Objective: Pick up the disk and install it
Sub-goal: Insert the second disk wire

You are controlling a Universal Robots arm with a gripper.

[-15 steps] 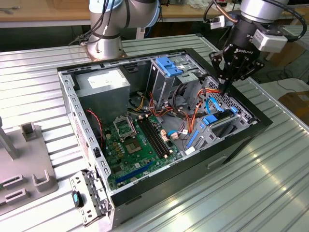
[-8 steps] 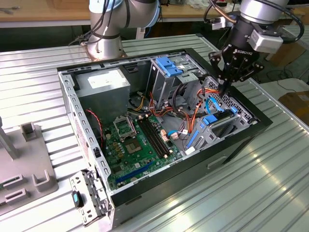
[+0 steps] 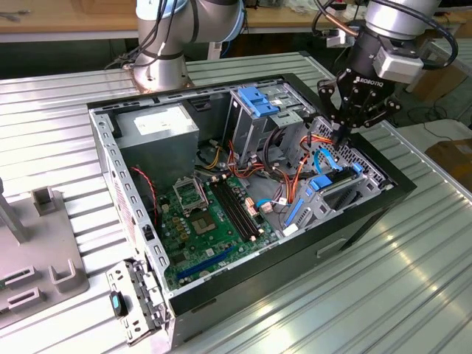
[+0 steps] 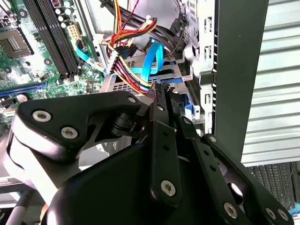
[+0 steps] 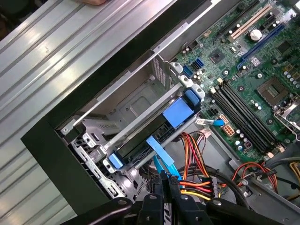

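Note:
The disk (image 5: 140,143), a dark drive with bright blue rails, lies in the metal drive cage at the corner of the open computer case (image 3: 383,203). In the exterior view the disk (image 3: 341,189) sits low at the case's right side. My gripper (image 3: 344,139) hangs just above that cage with its fingers shut. Its fingertips (image 5: 164,180) are at the coloured power wires, next to a flat blue data cable (image 5: 159,154) beside the disk. I cannot tell whether the cable is pinched. The fingers (image 4: 163,96) point down at a cable bundle.
Red, yellow and orange wires (image 5: 197,145) crowd the space beside the cage. The motherboard (image 3: 214,214) fills the case floor, with a grey power supply (image 3: 158,125) at the back. A blue latch (image 3: 258,99) tops the upper bay. A grey fixture (image 3: 37,251) stands on the exterior view's left.

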